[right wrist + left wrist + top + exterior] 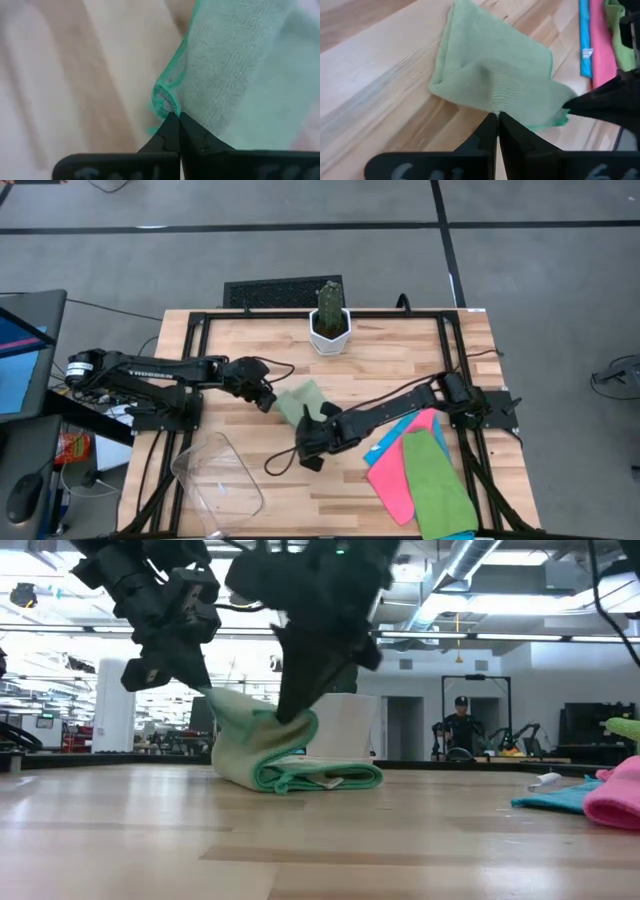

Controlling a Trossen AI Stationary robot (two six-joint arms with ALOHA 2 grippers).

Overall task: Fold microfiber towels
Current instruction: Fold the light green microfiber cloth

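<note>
A light green microfiber towel (300,402) lies folded in the middle of the table, its lower folds (310,778) resting on the wood. My left gripper (266,398) stands at its left side, shut on it. My right gripper (318,420) stands at its right near side, also shut on it. More towels lie spread at the right: a hot pink towel (395,470), a second green towel (438,485) and a sky blue towel (398,430). My left gripper pinches the towel's left edge (492,107) between its two shut fingers, slanting down from the table's left. That edge is raised off the table (222,700) while the rest slopes down to the folds below. My right gripper pinches a hemmed corner (165,100) of the towel between its fingertips, pointing steeply down. The cloth bunches at the tips. The held part (295,720) stands a little above the folds that lie on the table.
A cactus in a white pot (329,330) stands at the far middle. A clear plastic bin (215,478) lies at the near left. Black frame rails (200,330) run along the table's edges. Bare wood (300,490) lies between bin and towel pile.
</note>
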